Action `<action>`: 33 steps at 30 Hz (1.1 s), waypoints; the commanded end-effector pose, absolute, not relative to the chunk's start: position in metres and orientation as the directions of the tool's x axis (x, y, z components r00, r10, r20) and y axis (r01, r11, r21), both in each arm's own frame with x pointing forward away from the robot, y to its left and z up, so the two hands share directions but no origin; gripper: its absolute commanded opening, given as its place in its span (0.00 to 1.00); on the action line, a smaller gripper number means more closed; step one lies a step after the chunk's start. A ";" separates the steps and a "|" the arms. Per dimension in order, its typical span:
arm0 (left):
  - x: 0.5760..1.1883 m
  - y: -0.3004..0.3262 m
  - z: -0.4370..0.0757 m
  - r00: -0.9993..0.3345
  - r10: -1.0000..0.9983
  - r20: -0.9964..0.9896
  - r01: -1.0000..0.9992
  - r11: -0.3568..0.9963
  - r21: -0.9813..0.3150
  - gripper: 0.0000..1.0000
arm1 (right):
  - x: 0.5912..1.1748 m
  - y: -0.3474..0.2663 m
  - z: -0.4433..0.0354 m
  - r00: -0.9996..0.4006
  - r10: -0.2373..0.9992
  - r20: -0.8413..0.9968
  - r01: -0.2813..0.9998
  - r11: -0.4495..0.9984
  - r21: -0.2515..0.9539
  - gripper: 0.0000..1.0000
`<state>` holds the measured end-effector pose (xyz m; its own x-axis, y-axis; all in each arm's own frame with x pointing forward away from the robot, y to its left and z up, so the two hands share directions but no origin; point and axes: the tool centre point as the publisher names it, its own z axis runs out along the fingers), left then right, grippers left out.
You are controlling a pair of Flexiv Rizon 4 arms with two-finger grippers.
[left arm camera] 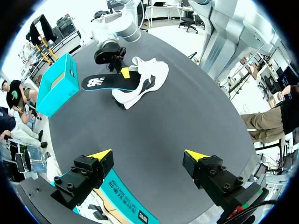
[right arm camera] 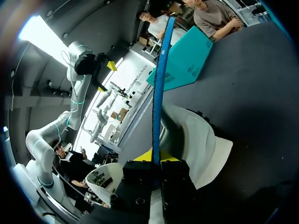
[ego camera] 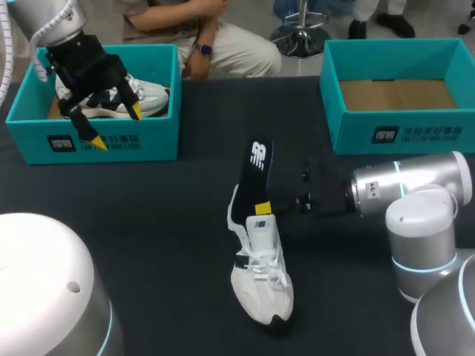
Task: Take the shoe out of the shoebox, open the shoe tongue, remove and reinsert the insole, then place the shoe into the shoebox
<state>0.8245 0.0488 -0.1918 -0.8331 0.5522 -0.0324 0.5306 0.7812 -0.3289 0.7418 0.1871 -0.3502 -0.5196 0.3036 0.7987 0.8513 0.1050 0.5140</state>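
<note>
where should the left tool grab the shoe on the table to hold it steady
Probably the toe end of the shoe, across its sides from above, coming in from the left. The heel end is taken: the insole sticks out there, pinched by the right tool.

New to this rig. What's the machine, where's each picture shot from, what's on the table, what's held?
A robot with two arms, each ending in two yellow-tipped fingers. One picture looks down from above and behind; the two round ones come from a camera on each wrist. On the black table lies a white shoe. The left shoebox holds another shoe; the right shoebox shows only its cardboard floor. The left gripper hangs open over the left shoebox. The right gripper is shut on a dark insole at the white shoe's heel end.
</note>
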 end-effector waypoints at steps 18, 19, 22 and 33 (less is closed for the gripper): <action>0.825 0.049 -0.192 -0.833 0.553 -0.030 0.531 0.782 -0.327 1.00 | 0.715 0.189 -0.363 -0.451 0.339 0.826 0.890 0.101 0.445 0.00; 0.825 0.049 -0.192 -0.833 0.553 -0.030 0.531 0.782 -0.327 1.00 | 0.716 0.189 -0.362 -0.450 0.343 0.825 0.890 0.100 0.444 0.00; 0.825 0.049 -0.192 -0.833 0.553 -0.030 0.531 0.782 -0.327 1.00 | 0.720 0.188 -0.358 -0.452 0.350 0.820 0.889 0.103 0.446 0.32; 0.825 0.049 -0.192 -0.833 0.553 -0.030 0.531 0.782 -0.327 1.00 | 0.740 0.188 -0.345 -0.479 0.359 0.801 0.875 0.118 0.469 0.35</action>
<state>0.8245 0.0488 -0.1918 -0.8331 0.5522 -0.0323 0.5306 0.7812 -0.3289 0.7346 0.1857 -0.3464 -0.4799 0.3564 0.8016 0.8732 0.1061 0.4756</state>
